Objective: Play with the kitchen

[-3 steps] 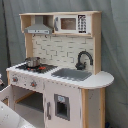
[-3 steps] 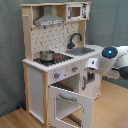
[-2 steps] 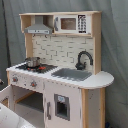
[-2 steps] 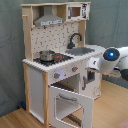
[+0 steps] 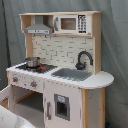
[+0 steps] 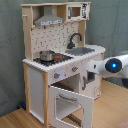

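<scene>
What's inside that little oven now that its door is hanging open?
In the second exterior view, the oven door of the kitchen hangs open, showing a dim wooden cavity with no items visible. The door and the robot arm hide parts of the inside.

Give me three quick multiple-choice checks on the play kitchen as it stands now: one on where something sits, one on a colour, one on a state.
1. Where is the pot?
A. in the sink
B. on the stovetop
C. on the floor

2. What colour is the faucet?
A. black
B. red
C. white

3. How is the oven door?
A. shut
B. swung sideways open
C. missing

Answers:
1 B, it stands on the stovetop under the hood.
2 A, a dark arch over the sink.
3 B, in the second exterior view it swings outward from the kitchen.
</scene>
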Robot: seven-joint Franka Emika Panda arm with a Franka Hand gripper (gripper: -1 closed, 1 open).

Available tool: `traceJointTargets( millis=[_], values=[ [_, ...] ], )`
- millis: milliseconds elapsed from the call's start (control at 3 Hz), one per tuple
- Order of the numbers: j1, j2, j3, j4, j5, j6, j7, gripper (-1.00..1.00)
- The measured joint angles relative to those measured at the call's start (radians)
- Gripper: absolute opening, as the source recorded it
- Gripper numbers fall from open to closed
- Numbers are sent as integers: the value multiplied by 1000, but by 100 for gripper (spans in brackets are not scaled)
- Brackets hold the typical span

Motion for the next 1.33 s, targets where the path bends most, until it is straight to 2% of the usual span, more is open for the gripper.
traceJointTargets(
  millis=[667, 1333],
  values=[
    [-113, -26, 139, 79, -152, -1, -6, 100],
    [-231, -68, 249, 173, -300, -4, -29, 100]
  ],
)
